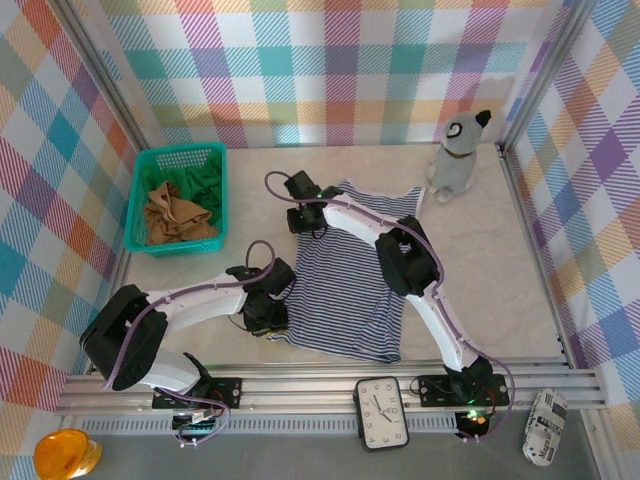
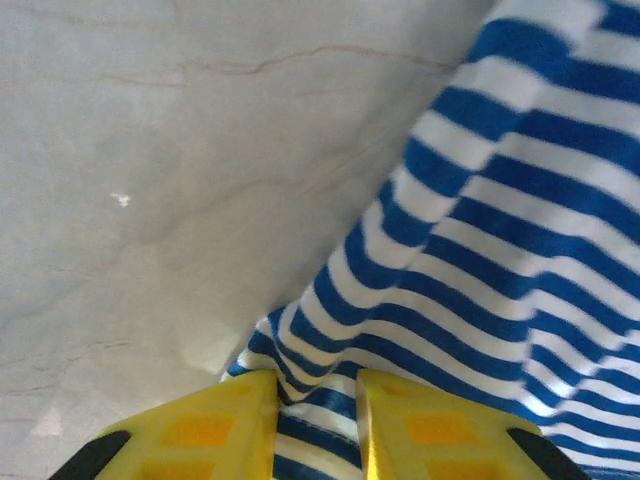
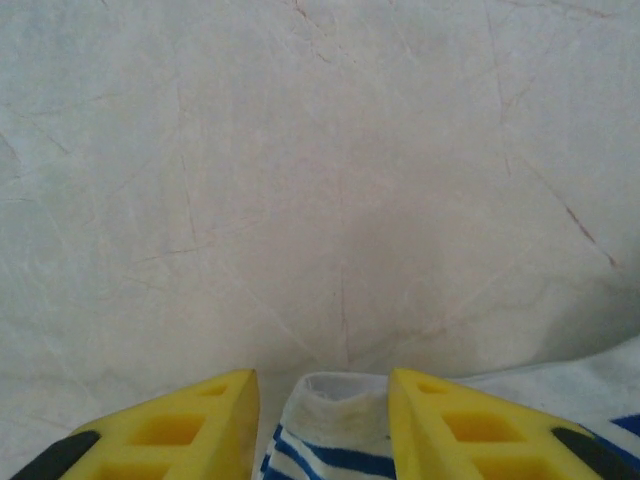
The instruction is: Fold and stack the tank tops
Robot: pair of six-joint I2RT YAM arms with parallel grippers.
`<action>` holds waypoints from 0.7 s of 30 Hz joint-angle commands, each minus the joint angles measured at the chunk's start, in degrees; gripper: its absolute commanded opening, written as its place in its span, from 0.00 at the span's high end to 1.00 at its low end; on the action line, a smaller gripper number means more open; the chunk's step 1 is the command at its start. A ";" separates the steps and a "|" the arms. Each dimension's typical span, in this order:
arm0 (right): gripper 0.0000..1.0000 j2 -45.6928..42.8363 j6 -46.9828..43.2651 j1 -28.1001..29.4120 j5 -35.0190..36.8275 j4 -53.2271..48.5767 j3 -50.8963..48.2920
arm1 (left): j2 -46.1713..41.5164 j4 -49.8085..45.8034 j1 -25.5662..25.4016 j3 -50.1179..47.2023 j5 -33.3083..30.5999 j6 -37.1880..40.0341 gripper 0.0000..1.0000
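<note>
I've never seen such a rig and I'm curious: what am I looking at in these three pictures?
Two robot arms stand at the near edge of a table. One picture looks down from above; the other two come from cameras on the wrists, showing each arm's yellow fingers. A striped top lies spread on the table; a tan top and a green top sit in the teal basket. The left end effector pinches the striped top's hem; the right end effector straddles its white-trimmed underarm corner, grip unclear.
</note>
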 commanded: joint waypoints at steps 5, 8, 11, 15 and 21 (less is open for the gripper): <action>0.66 4.84 -0.69 1.22 0.87 -5.60 6.07 | 2.04 -2.01 1.24 0.36 -2.33 2.89 0.73; 0.76 4.81 -0.97 1.60 1.42 -5.53 5.75 | 1.57 -4.02 1.20 2.01 -4.42 3.48 0.72; 0.84 4.22 -0.52 1.60 0.82 -4.87 5.72 | 0.51 -6.55 1.33 3.94 -6.60 4.36 0.71; 0.87 3.64 0.08 1.53 -0.39 -4.34 6.33 | 1.47 -5.21 1.66 2.68 -4.82 4.58 0.71; 0.89 2.12 1.63 1.59 -2.58 -3.05 6.02 | 3.48 -3.64 1.63 1.23 -3.98 5.03 0.71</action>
